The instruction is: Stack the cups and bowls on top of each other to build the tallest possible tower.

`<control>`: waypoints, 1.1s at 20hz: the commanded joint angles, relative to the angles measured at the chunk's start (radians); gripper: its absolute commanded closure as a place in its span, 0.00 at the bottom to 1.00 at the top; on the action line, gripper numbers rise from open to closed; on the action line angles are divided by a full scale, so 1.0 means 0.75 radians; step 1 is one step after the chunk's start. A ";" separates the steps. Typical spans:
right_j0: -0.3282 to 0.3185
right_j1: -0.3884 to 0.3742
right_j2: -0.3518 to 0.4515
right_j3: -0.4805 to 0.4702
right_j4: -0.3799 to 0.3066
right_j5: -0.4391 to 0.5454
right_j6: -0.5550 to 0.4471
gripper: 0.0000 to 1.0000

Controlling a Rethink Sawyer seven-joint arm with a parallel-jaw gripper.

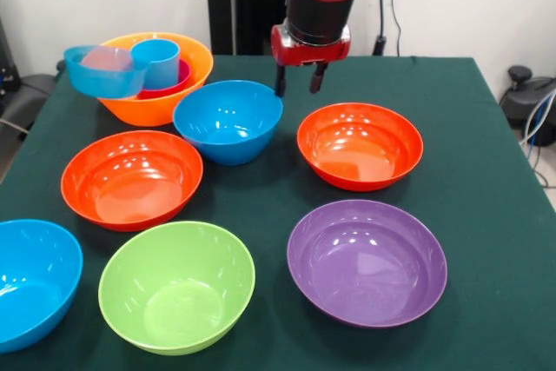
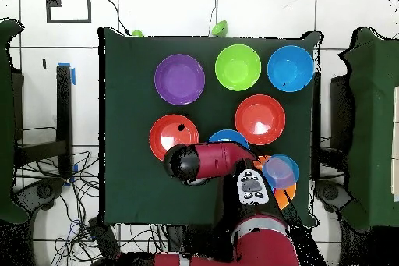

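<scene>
The claw (image 1: 301,84) is hanging with its fingers spread and gripping nothing, just behind the far rim of a blue bowl (image 1: 228,120). At the far left of the bench (image 1: 486,215), an orange bowl (image 1: 156,103) is holding a red cup (image 1: 169,87), mostly hidden, and a light-blue tumbler (image 1: 158,62). Another blue bowl (image 1: 104,72) is leaning tilted on its rim. In the overhead view the arm (image 2: 204,161) is covering part of this cluster. A third blue bowl (image 1: 33,280) is being cut off at the near left edge.

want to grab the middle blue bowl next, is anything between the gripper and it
Nothing visible stands between them. The gripper, fingers apart and empty, hangs just above and behind the blue bowl's far right rim. The bowl is empty, and the neighbouring red-orange bowl sits clear to the side.
</scene>
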 commanded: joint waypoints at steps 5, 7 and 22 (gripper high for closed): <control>-0.019 -0.053 0.066 -0.087 -0.074 0.124 -0.049 0.00; -0.021 -0.080 0.070 -0.075 -0.063 0.151 -0.052 0.00; -0.063 -0.149 0.132 -0.024 -0.027 0.231 -0.070 0.00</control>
